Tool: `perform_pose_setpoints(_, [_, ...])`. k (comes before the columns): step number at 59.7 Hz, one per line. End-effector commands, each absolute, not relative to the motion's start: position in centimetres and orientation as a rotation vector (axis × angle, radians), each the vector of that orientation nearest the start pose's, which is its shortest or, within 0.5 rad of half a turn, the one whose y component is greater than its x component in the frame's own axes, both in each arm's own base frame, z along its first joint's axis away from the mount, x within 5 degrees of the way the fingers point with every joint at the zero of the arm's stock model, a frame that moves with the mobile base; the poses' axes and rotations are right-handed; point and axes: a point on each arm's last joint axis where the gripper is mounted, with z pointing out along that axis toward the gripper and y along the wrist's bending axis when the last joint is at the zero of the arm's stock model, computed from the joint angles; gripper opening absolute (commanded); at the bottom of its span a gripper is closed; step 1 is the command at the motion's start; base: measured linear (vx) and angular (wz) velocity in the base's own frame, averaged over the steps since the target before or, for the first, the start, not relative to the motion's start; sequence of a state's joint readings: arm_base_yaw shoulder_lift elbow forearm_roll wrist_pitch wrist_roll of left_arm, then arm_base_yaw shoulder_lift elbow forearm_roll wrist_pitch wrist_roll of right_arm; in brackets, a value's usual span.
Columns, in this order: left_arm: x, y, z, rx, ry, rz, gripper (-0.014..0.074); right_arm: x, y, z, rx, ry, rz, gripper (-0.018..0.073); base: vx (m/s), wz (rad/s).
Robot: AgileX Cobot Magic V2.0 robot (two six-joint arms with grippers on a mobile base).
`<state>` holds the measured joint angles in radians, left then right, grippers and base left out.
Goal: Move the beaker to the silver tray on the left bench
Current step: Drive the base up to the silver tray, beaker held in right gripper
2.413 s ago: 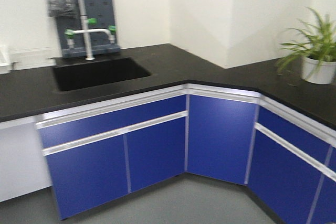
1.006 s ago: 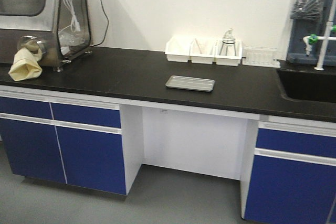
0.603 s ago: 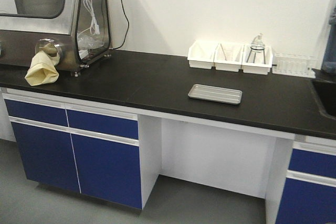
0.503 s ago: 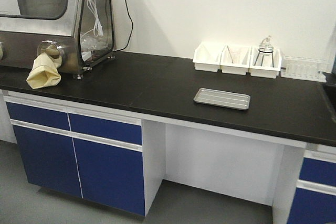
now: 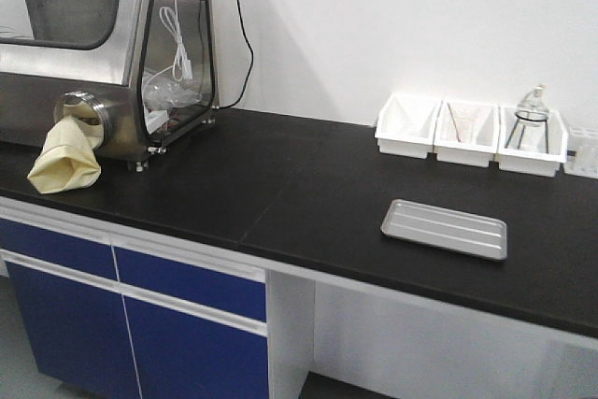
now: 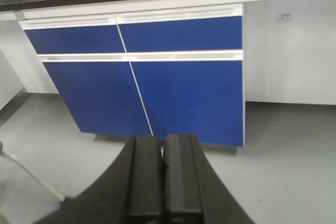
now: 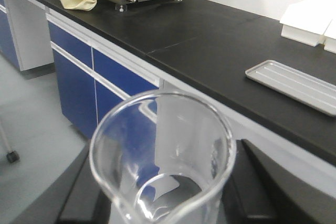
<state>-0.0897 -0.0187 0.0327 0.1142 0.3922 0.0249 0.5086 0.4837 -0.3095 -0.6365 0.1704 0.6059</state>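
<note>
The right end effector [image 7: 164, 198] grasps the beaker [image 7: 163, 148] at lower centre of its wrist view, in front of the black counter [image 5: 280, 198]. The silver tray [image 5: 444, 229] lies centre-right on that counter. The left end effector [image 6: 163, 177] is clenched, empty.

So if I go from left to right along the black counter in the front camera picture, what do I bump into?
Floppy yellow glove → silver tray → glass flask standing in the last white bin → clear rack at the picture's right edge.
</note>
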Motion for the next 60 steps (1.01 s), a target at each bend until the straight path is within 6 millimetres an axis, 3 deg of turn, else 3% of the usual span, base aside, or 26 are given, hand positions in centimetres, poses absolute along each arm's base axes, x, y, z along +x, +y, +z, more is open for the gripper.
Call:
perform_pose_setpoints(1, [5.38, -0.2, 16.9, 0.181, 1.809, 0.056, 0.0001, 9.91, 4.8, 28.28, -0.423, 1.671, 0.285, -0.0011, 0.46, 0.05])
perform_pose_setpoints(26, [5.38, -0.2, 16.9, 0.181, 1.809, 0.056, 0.0001, 9.92, 4.81, 28.27, -0.424, 1.672, 0.284, -0.0011, 0.44, -0.05])
perform_pose_setpoints(60, [5.38, -0.2, 16.9, 0.181, 1.809, 0.056, 0.0001, 9.92, 4.81, 28.27, -0.424, 1.672, 0.284, -0.0011, 0.35, -0.42])
